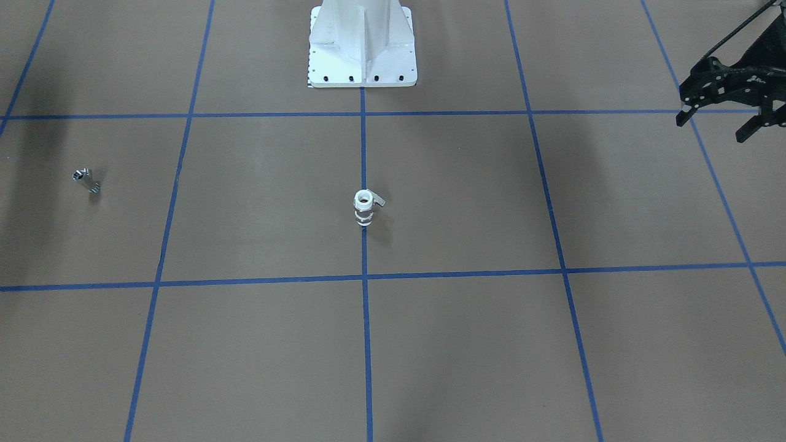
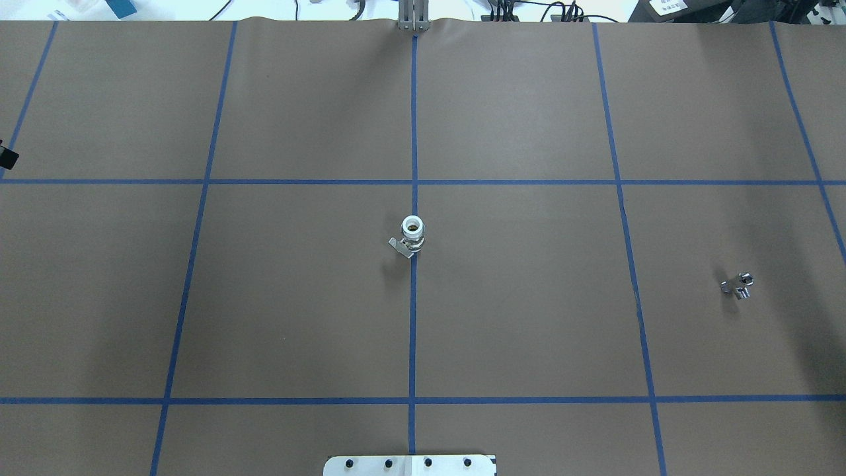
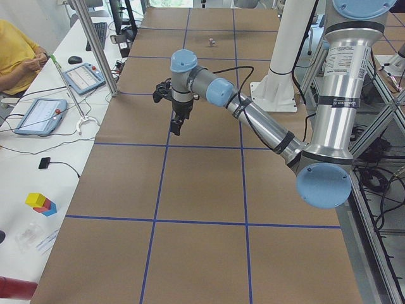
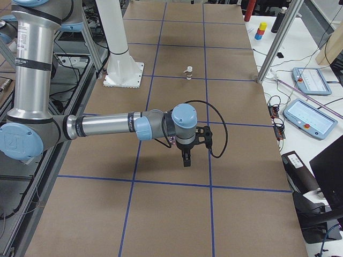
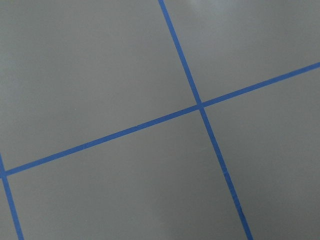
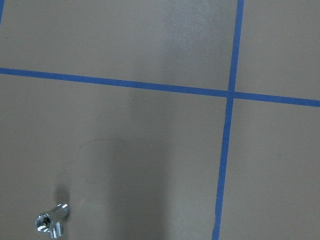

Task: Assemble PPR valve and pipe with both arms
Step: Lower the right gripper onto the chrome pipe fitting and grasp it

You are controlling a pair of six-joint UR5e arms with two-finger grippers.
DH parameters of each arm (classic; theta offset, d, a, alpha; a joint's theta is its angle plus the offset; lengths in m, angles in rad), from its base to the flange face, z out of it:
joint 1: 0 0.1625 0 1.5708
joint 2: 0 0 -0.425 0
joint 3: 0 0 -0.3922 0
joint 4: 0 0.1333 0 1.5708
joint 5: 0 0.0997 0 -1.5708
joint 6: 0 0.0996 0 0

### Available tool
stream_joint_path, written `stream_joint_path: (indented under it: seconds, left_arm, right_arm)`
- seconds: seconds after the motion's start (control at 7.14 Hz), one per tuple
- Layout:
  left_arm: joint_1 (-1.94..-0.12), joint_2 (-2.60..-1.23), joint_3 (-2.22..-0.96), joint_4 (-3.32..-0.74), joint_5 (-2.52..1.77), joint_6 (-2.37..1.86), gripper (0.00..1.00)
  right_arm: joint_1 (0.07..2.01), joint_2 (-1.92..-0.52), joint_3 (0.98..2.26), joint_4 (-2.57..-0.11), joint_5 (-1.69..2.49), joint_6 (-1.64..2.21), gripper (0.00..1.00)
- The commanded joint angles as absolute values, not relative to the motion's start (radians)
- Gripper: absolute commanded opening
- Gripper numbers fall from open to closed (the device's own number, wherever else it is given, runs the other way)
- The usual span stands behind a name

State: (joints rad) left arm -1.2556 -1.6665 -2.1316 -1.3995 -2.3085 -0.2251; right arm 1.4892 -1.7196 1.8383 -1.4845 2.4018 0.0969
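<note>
PPR valve (image 1: 363, 209) upright on tape line (image 1: 363, 153), pipe (image 1: 86, 180) well apart, left tool (image 1: 710, 129) spread, right tool (image 4: 185, 160) spread

I work in a robotics lab, not a home or a shop. My left arm (image 3: 253, 120) and right arm (image 4: 107, 126) reach over a table (image 2: 529, 297) covered in brown paper and marked into squares with blue tape (image 2: 414, 330), with a white pedestal (image 1: 362, 43) bolted to it. Aluminium posts (image 3: 95, 47) stand at the table's edge by a white bench (image 3: 19, 190) carrying touch-screen pendants (image 4: 305, 115), a keyboard (image 3: 101, 33) and coloured blocks (image 3: 41, 203), and a person in a yellow top (image 3: 16, 54) sits at it.
</note>
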Motion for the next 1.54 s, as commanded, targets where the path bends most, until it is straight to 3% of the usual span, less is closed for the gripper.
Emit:
stream_joint_path:
  seconds: [0.0, 0.56, 1.12, 1.26, 1.4]
  left_arm:
    - [-1.256, -1.648, -2.141, -1.399, -2.312, -0.225, 0.99]
    - [-1.25, -1.649, -2.126, -1.408, -2.313, -0.227, 0.99]
    - [-1.25, -1.647, -2.129, -1.41, -2.312, -0.23, 0.99]
    - [-1.252, -1.647, -2.131, -1.41, -2.313, -0.23, 1.0]
    - [-1.25, -1.647, -2.126, -1.41, -2.313, -0.23, 0.99]
  right_arm:
    - [1.456, -1.72, 1.842, -1.474, 2.414, 0.185, 1.0]
    - [1.147, -1.747, 1.841, -1.085, 2.253, 0.711, 1.0]
    - [0.884, -1.747, 1.867, -1.074, 2.038, 0.877, 1.0]
    - [0.833, -1.75, 1.864, -1.074, 1.999, 0.882, 0.98]
    - [0.815, -1.759, 1.862, -1.06, 2.0, 0.882, 0.88]
